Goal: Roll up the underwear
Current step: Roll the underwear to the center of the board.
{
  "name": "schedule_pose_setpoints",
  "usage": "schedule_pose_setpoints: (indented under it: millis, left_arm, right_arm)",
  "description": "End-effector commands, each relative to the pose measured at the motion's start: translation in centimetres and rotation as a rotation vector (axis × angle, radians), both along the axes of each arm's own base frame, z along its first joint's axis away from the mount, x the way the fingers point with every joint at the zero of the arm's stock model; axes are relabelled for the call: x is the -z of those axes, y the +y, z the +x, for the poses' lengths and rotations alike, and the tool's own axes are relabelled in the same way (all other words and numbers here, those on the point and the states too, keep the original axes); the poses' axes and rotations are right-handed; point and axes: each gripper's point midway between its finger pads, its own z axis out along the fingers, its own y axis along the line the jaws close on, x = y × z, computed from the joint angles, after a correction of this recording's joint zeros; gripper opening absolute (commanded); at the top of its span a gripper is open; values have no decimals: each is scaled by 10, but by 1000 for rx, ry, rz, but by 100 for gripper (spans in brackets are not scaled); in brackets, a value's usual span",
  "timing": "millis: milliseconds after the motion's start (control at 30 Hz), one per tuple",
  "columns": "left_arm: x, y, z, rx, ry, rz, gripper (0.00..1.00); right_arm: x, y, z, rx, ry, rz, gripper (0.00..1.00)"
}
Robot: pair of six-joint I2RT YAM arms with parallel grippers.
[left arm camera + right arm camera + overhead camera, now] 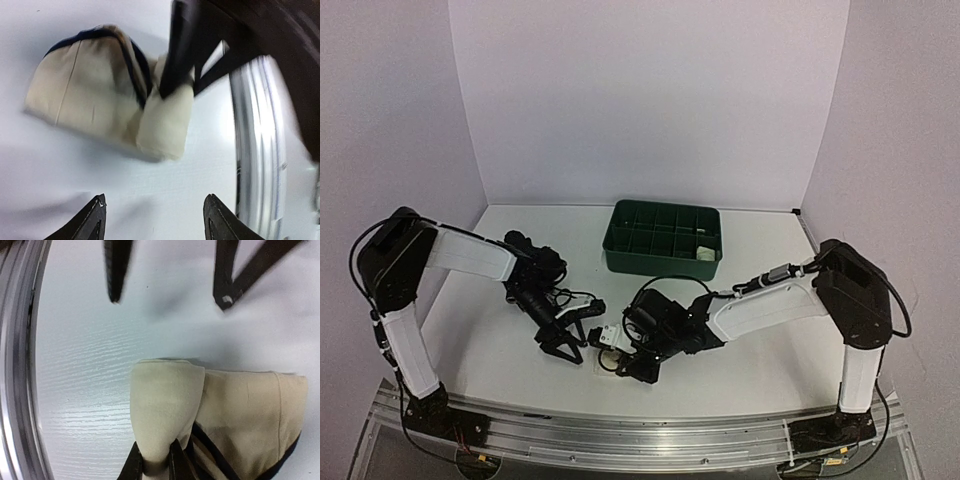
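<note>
Right gripper (156,462) pinches the edged underwear (250,410) (half rolled, it seems); left gripper (154,202) spread

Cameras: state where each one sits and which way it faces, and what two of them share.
Top external: fixed above and behind the bases, looking down across the table to the green tray; both arms show.
Left wrist: on the left arm, looking down at the cream underwear with black edging; left gripper open at bottom.
Right wrist: on the right arm, facing the left wrist camera; right gripper pinches a fold of that underwear.
Shared: both wrist views show that underwear and the opposite gripper.
</note>
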Motion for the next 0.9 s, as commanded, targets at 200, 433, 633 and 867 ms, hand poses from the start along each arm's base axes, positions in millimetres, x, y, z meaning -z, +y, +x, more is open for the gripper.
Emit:
schedule_pose_setpoints:
  millis: [200, 433, 633, 867]
  left_arm:
    - [-27, 4, 17, 79, -645, -111, 67]
    - [-34, -33, 5, 195, -803, -179, 69]
    - [-2, -36, -18, 327, -755, -124, 67]
    - [17, -48, 12, 243, -759, -10, 48]
  right_arm:
    - [40, -21, -21, 213, 607, -89, 0]
    - [51, -29, -16, 248, 703, -90, 0]
    - [55, -28, -12, 232, 693, -82, 0]
    - [50, -26, -10, 203, 668, -58, 0]
